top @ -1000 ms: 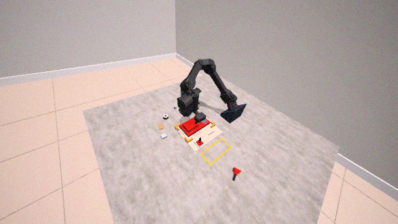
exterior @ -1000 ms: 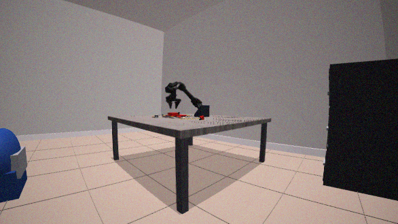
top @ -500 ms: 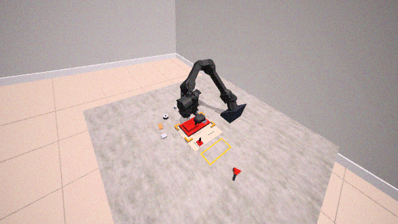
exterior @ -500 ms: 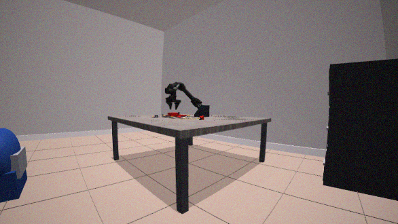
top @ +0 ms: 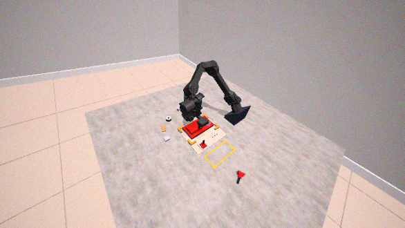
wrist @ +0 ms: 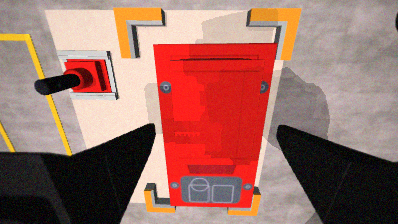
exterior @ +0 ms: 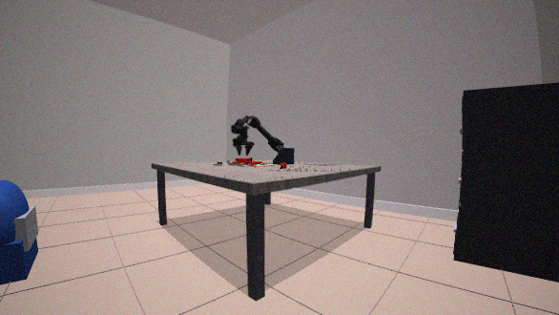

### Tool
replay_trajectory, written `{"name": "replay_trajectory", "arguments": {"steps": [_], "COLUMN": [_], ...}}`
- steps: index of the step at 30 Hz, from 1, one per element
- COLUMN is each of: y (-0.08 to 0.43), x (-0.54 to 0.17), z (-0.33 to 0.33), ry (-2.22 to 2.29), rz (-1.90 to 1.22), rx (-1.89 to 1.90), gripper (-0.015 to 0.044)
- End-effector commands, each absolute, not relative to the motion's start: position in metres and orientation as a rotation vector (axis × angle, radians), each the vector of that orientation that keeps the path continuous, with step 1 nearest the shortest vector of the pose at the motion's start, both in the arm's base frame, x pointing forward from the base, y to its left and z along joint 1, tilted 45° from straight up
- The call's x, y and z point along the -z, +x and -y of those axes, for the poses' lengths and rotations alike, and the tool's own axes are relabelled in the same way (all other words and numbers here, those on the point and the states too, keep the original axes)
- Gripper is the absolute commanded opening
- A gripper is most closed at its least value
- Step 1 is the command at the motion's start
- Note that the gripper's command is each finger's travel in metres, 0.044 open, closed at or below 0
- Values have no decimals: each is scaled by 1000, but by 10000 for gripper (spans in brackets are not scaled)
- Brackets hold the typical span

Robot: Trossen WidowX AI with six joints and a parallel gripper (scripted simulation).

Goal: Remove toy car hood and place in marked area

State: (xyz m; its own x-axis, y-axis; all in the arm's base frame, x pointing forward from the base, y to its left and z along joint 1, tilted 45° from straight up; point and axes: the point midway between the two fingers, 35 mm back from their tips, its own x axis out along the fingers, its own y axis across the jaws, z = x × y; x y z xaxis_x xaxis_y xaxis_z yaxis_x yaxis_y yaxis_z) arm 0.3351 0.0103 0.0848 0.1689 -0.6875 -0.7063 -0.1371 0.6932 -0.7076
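The red toy car (top: 188, 133) (exterior: 246, 163) (wrist: 187, 110) sits on a cream board (top: 208, 139) (wrist: 122, 112) between orange corner brackets (top: 192, 141) (wrist: 123, 32). Its top is red, with a grey panel at the lower end in the wrist view; I cannot tell exactly where the hood's edges run. My gripper (top: 195, 121) (exterior: 243, 153) (wrist: 215, 129) is open and empty above the car, one finger showing on each side of it in the wrist view. The marked area is a yellow outlined rectangle (top: 224, 158) (wrist: 60, 125) beside the board, with nothing inside its outline.
A small red block (top: 203, 146) (wrist: 102, 75) with an upright black lever stands on the board, between car and marked area. A red-and-black piece (top: 240, 174) (exterior: 283, 165) lies beyond the marked area. A black-and-white round piece (top: 168, 119), an orange piece (top: 163, 128) and a pale piece (top: 166, 139) lie left of the car.
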Motion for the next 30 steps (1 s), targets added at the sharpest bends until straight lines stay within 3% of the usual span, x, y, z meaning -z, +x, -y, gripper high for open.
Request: {"name": "replay_trajectory", "arguments": {"steps": [1,30], "y": [335,338], "x": [-82,-71], "z": [-7,4], "ry": [-762,-763], "rz": [-1376,-1375], "rx": [449,450], "gripper": [440,440]}}
